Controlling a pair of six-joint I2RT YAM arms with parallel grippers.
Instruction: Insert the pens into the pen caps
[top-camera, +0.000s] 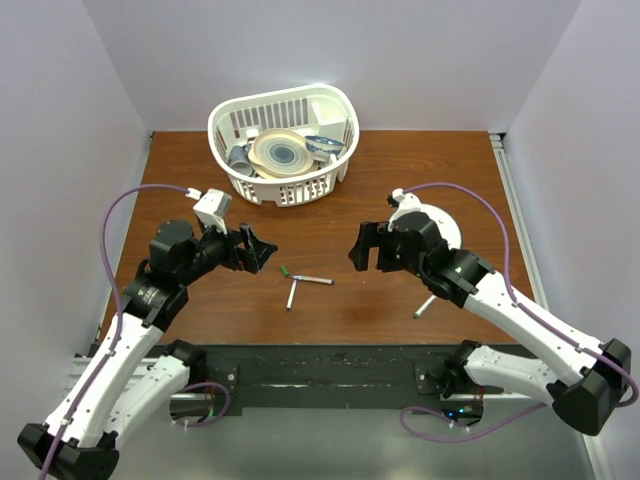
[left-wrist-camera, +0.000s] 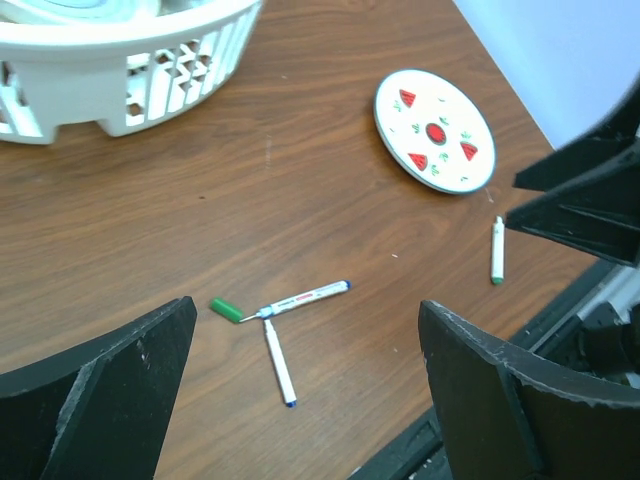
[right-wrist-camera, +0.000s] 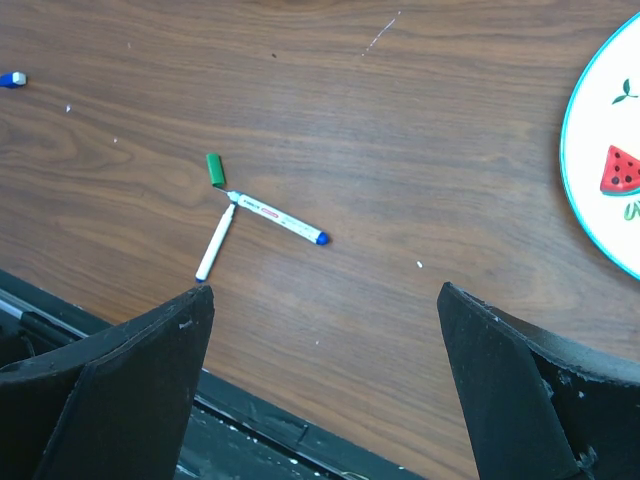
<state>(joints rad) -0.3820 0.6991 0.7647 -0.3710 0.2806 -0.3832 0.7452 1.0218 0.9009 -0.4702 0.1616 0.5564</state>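
Three pens: on table (top-camera: 460, 170); centre pen (top-camera: 312, 280) & near pen (top-camera: 291, 294) meet by green cap (top-camera: 284, 270); third pen (top-camera: 425, 306) apart, under R arm.
Caps seen: two – green, plus blue cap (right-wrist-camera: 10, 79) well apart.
Grippers: left gripper (top-camera: 258, 250) & right gripper (top-camera: 362, 247) flank the pair, fingers apart, empty; prob. pre-pick.

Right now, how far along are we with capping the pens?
Nothing looks capped: the green cap lies loose beside the labelled pen and plain pen. Nothing in hand: left gripper and right gripper are open, empty. Left: both those, plus the third pen.
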